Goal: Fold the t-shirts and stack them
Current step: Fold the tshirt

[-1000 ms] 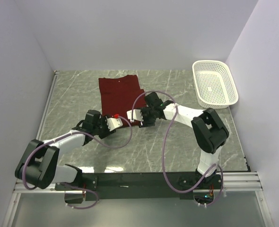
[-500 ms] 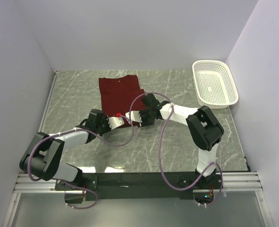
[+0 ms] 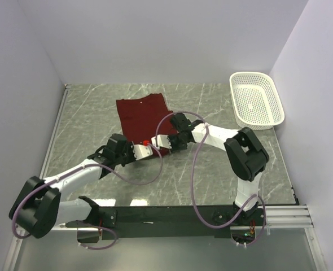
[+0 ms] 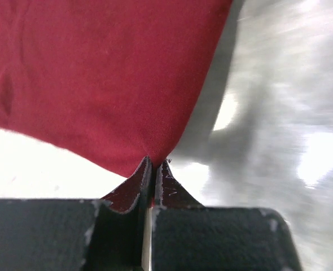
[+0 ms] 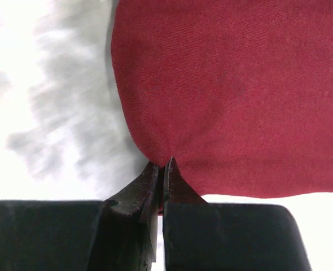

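- Two grippers meet at the near edge of the shirt [image 3: 142,114], just beside each other in the top view.
- Left gripper [image 3: 148,145]: its jaws are pressed together on the maroon cloth. In the left wrist view the black fingertips [image 4: 141,172] pinch a point of fabric at the gripper's [image 4: 154,164] tip, and the shirt [image 4: 99,73] spreads away from it up and to the left.
- Right gripper [image 3: 158,143]: its jaws are also clamped tight on the cloth. In the right wrist view a rounded edge of the shirt [image 5: 228,84] runs into the gripper's [image 5: 161,165] tip, with the fabric filling the upper right of the view.
- In both wrist views the cloth looks smooth and pulled taut toward the pinch, and it throws a soft shadow on the table beside it.
- Most of the shirt lies flat on the grey marbled table [image 3: 211,169], left of centre, reaching toward the back wall; its far edge is well short of that wall.
- One white mesh basket [image 3: 255,100] sits at the far right of the table, well apart from the shirt and both grippers.
- Purple cables loop along both arms.
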You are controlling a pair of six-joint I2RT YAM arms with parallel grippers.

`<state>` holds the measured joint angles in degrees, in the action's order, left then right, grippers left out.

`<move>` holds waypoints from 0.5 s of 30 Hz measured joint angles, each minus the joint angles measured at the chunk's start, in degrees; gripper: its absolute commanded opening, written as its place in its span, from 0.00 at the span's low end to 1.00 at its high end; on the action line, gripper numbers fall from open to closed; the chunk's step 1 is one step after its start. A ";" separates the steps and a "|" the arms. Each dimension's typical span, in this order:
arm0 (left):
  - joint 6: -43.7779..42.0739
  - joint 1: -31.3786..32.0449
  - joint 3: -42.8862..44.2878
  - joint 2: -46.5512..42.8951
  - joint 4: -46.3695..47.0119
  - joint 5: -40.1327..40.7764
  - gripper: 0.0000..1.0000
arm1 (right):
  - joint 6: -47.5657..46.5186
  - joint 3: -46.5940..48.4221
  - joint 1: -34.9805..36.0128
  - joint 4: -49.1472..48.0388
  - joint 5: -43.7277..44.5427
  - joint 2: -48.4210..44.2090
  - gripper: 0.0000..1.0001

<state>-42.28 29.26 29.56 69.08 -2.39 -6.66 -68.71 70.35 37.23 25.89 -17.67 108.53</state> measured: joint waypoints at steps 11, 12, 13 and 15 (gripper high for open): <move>9.53 16.44 0.00 -7.56 -14.86 -5.31 0.01 | -3.30 -10.01 -1.75 18.36 -8.37 -16.72 0.00; 10.80 18.10 0.04 -8.26 -16.31 -5.75 0.01 | -3.34 -11.26 -1.75 19.74 -9.27 -18.78 0.00; 11.93 19.45 0.07 -8.85 -17.38 -6.19 0.01 | -3.41 -12.28 -1.75 21.33 -10.16 -20.85 0.00; 14.34 22.93 0.33 -10.43 -19.63 -6.86 0.00 | -3.43 -13.88 -1.75 24.22 -11.85 -24.48 0.00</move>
<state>-27.94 52.18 29.89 58.65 -22.02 -13.52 -72.14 56.47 35.48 50.11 -29.52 84.05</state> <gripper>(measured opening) 0.046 0.026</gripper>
